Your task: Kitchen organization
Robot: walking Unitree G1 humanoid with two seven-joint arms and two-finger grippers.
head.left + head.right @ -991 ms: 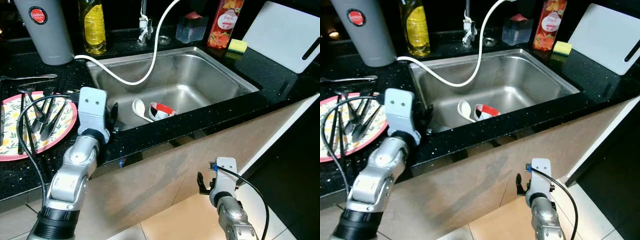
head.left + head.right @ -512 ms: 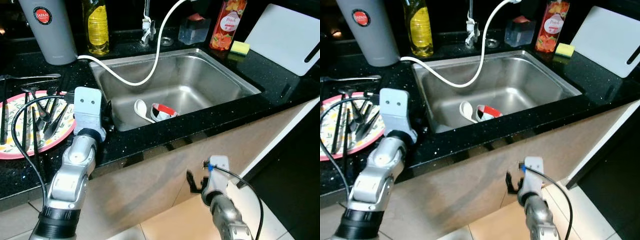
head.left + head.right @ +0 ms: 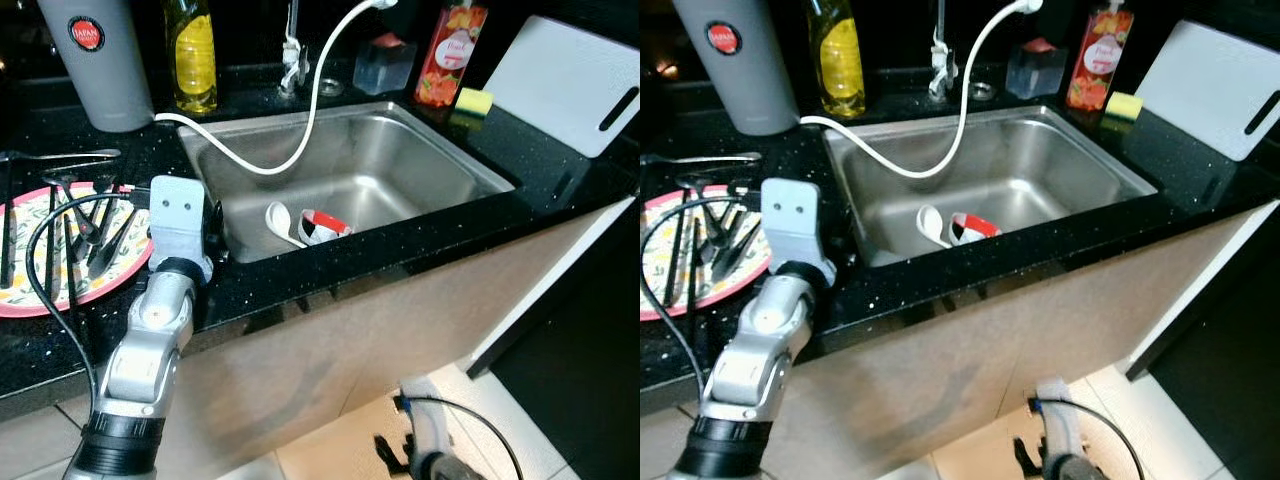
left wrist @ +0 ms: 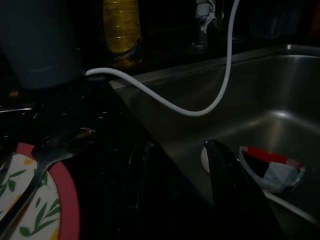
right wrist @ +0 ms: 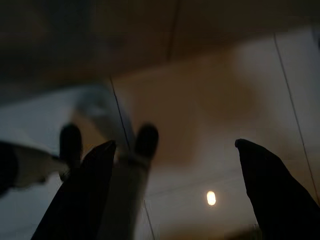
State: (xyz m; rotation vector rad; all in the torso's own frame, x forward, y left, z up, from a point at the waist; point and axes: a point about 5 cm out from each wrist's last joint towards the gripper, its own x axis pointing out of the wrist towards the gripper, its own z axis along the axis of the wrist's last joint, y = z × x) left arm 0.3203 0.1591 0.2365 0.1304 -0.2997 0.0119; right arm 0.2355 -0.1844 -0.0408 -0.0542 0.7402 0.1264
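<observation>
The sink (image 3: 430, 150) lies just beyond my left pincer (image 3: 215, 232), whose spread I cannot tell; my right pincer (image 5: 175, 165) hangs wide. Inside sit a spoon (image 3: 279, 218) and bowl (image 3: 322, 225). Next: reach in.

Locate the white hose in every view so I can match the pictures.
Left eye view: the white hose loops from the counter's left into the sink.
Right eye view: same loop.
Left wrist view: it sags across the sink's wall.
Right wrist view: not there.
Shared landmark: the yellow bottle, behind the hose's left end.
</observation>
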